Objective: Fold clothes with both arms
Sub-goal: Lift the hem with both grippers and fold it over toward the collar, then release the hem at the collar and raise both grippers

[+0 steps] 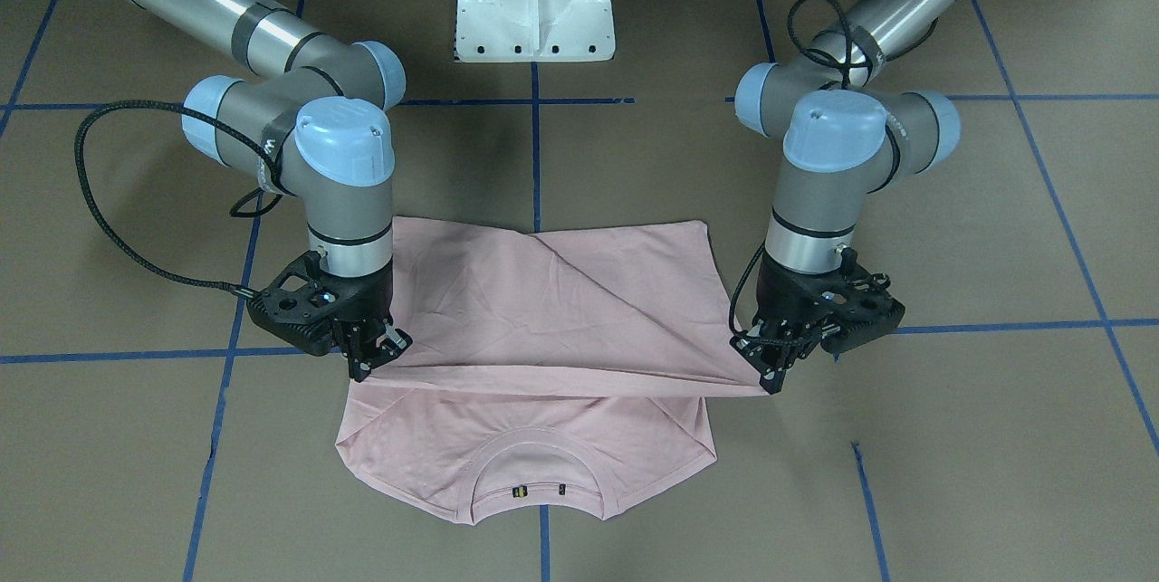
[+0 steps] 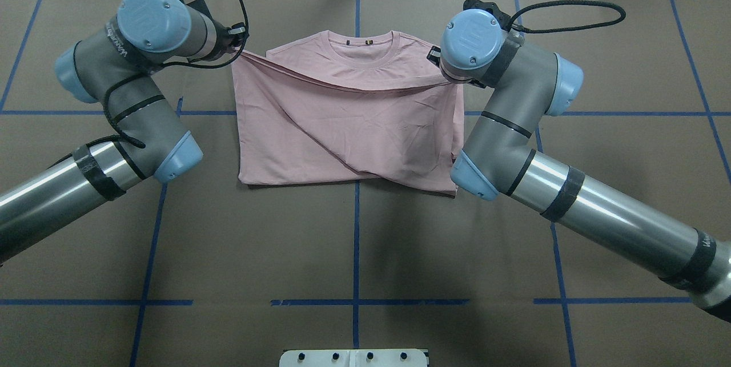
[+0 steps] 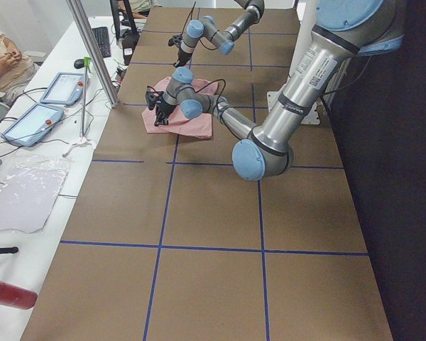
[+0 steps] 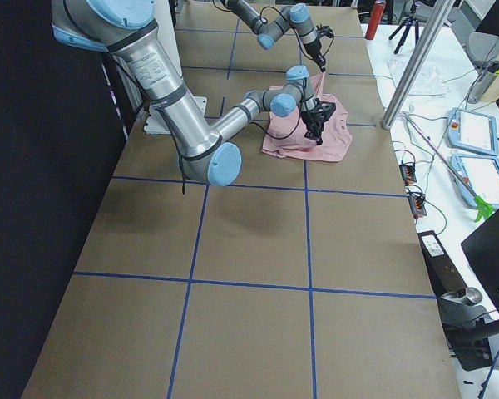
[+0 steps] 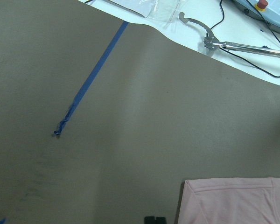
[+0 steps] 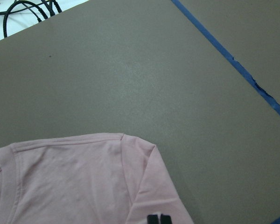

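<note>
The pale pink T-shirt [image 1: 543,310] lies on the brown table with its collar [image 1: 541,473] at the far edge; the print does not show. Its hem is lifted and stretched taut across the body toward the collar. My left gripper [image 1: 771,380] is shut on one hem corner, and it also shows in the overhead view [image 2: 239,41]. My right gripper [image 1: 364,371] is shut on the other corner, and is mostly hidden under its wrist in the overhead view [image 2: 435,57]. The wrist views show the shirt's shoulder parts [image 5: 233,200] [image 6: 74,182] below each gripper.
The white pedestal base [image 1: 534,3] stands at the robot's side of the table. Blue tape lines [image 2: 356,230] cross the brown surface. Beyond the far edge are a metal pole [image 3: 92,50], tablets [image 3: 60,89], cables and a seated operator [image 3: 3,60].
</note>
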`<state>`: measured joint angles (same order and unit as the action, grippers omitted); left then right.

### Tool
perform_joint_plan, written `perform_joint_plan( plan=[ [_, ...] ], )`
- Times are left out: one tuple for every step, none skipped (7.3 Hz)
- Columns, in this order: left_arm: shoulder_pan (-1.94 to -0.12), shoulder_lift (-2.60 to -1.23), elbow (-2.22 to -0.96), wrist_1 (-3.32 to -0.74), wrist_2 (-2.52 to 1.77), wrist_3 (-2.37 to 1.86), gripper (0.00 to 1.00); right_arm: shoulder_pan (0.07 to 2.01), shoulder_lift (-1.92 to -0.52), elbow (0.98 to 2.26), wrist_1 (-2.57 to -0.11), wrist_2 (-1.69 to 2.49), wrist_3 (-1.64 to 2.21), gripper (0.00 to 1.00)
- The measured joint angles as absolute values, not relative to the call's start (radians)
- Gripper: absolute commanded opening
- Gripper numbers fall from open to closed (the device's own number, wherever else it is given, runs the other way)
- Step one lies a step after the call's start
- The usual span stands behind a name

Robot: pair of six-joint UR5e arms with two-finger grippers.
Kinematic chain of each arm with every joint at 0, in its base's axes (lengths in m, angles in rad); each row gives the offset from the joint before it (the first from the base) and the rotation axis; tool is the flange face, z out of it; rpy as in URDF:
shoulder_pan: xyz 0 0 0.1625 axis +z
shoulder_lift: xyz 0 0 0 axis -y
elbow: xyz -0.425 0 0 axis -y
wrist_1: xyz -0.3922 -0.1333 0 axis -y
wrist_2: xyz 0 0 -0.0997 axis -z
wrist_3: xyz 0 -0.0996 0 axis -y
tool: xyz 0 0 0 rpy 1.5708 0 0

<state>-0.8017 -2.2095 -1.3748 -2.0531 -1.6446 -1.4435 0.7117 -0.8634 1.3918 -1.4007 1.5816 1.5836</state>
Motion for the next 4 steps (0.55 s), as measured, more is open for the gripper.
perform_joint_plan(
  plan=[
    [-0.802, -2.228, -1.327, -2.089, -1.644, -1.441, 0.0, 0.721, -0.843, 1.345, -1.395, 1.582, 1.563, 0.0],
    [-0.802, -2.237, -1.3, -2.109, -1.644, -1.441, 0.0, 0.733, -0.816, 1.292, -1.392, 1.583, 1.54, 0.0],
    [-0.801, -2.242, -1.285, -2.118, -1.644, -1.441, 0.0, 0.745, -0.789, 1.237, -1.379, 1.583, 1.52, 0.0],
    [-0.799, -2.245, -1.276, -2.122, -1.644, -1.44, 0.0, 0.754, -0.773, 1.195, -1.358, 1.582, 1.508, 0.0]
  ],
)
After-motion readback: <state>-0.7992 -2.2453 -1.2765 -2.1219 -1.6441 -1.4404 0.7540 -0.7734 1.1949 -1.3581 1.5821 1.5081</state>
